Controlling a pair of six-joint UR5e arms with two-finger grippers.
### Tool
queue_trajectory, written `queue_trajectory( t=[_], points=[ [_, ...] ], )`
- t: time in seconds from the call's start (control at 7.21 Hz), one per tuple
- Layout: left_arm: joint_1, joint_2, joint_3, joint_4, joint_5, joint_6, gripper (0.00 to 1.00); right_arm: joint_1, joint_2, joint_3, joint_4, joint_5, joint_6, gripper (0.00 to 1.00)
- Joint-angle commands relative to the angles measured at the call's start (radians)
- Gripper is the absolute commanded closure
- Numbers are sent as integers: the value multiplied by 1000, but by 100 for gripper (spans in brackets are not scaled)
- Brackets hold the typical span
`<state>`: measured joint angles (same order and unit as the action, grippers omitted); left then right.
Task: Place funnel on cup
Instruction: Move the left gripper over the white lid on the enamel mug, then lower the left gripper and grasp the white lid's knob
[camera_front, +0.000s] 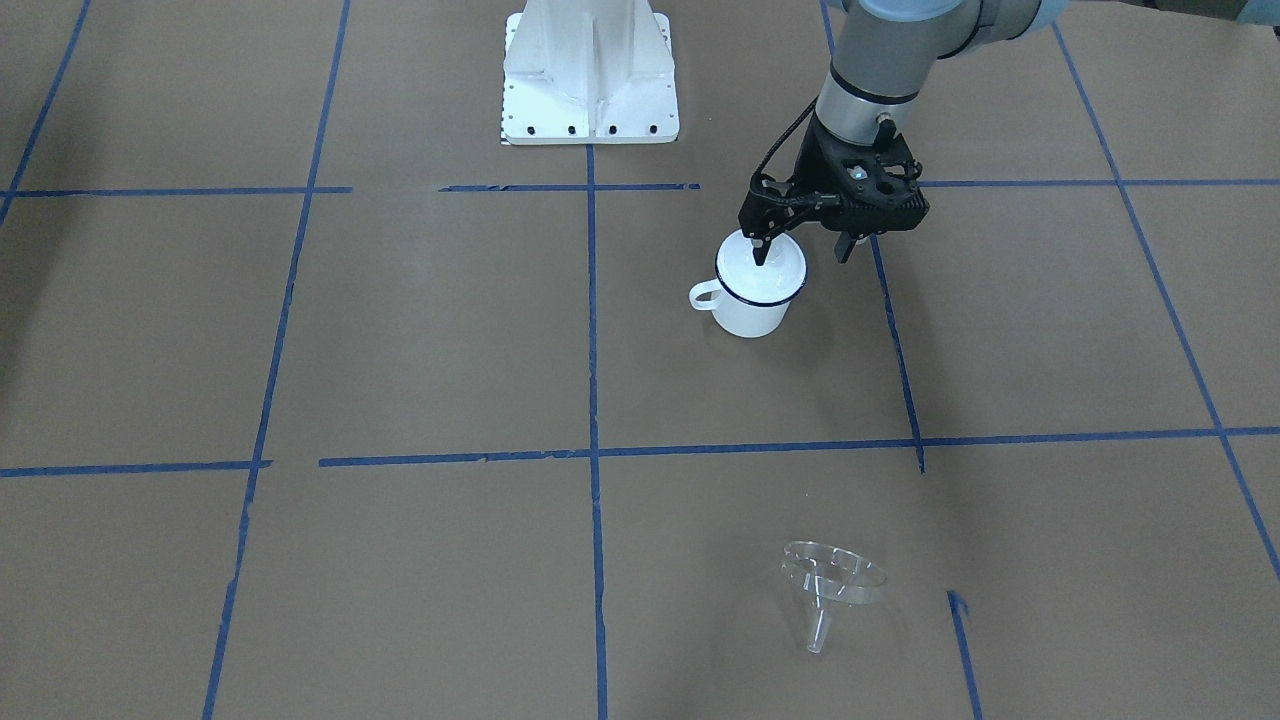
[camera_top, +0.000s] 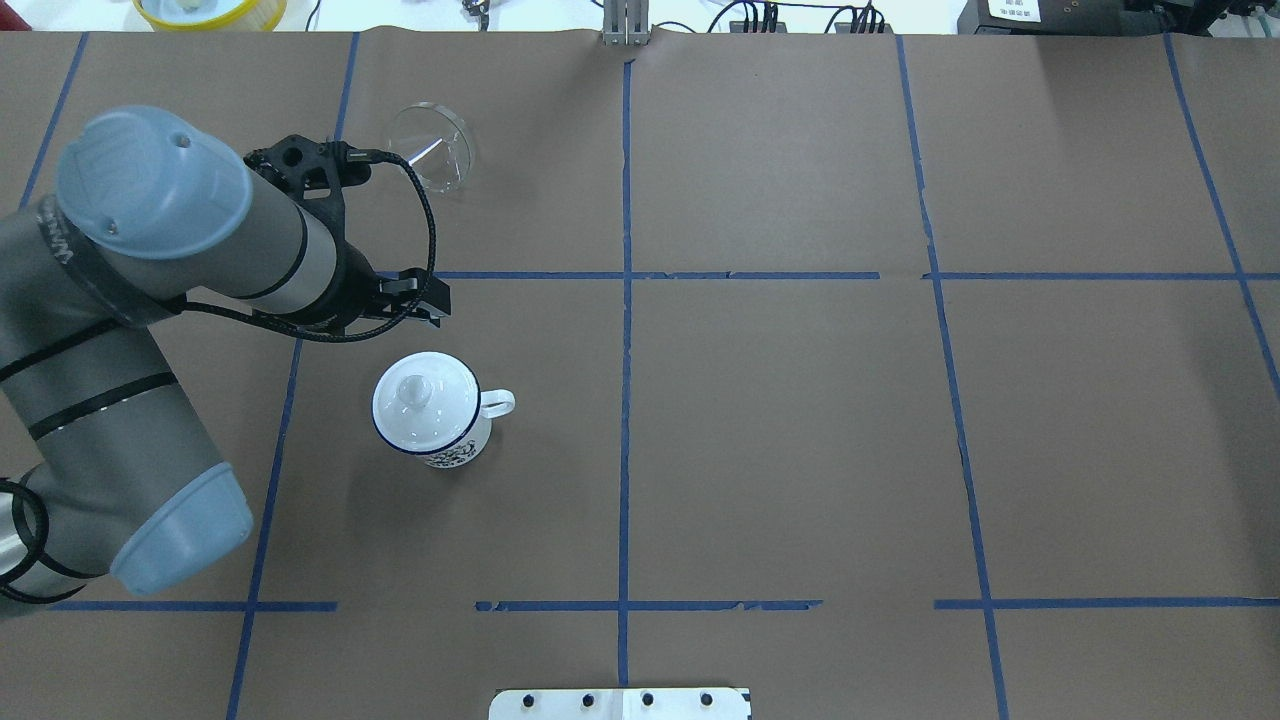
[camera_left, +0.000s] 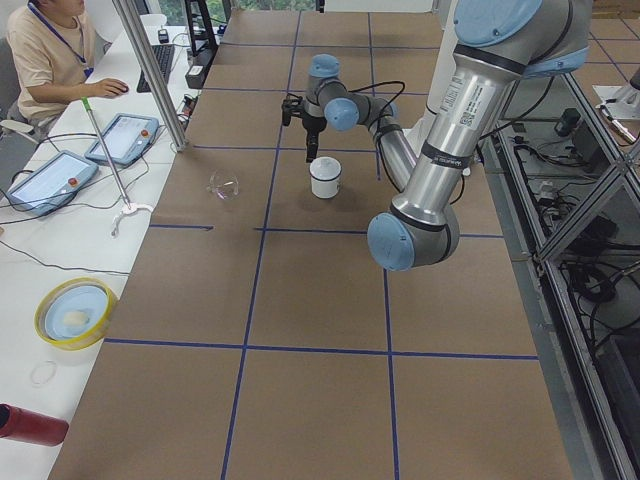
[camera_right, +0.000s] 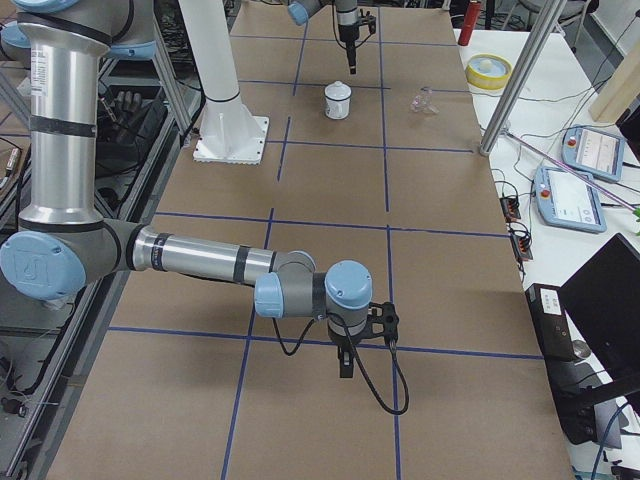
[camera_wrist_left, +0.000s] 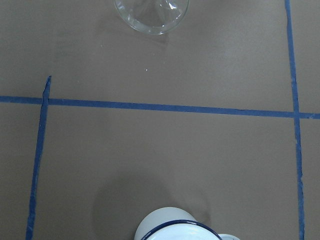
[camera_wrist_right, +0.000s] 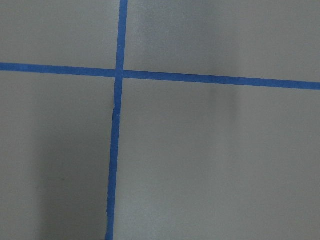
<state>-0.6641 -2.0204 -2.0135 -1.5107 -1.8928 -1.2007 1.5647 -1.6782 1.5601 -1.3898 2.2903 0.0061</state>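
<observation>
Exterior front-facing view: nearest the camera, the funnel (camera_front: 833, 578) lies tipped on the brown table (camera_front: 400, 330) with its spout toward the camera. It is well apart from the cup (camera_front: 752, 300), which stands upright farther back with a white knobbed lid (camera_top: 415, 392) on it. Above the cup hovers the left gripper (camera_front: 803, 252), fingers spread and holding nothing; the right gripper (camera_right: 345, 362) hangs low over the table far from both, and whether it is open or closed cannot be told.
</observation>
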Motion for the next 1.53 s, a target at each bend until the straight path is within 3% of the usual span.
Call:
queue_trajectory(
  t=[0.0,0.14,0.97,1.25,1.39],
  points=[
    [44,-1,15,9,36,-28,7,0,0,0,0,0,0,0],
    [61,-1,21,10,56,-31,11,0,0,0,0,0,0,0],
    [92,0,19,15,55,-48,15,0,0,0,0,0,0,0],
    [94,2,18,18,55,-48,30,0,0,0,0,0,0,0],
    [94,2,19,18,55,-48,46,0,0,0,0,0,0,0]
  ],
)
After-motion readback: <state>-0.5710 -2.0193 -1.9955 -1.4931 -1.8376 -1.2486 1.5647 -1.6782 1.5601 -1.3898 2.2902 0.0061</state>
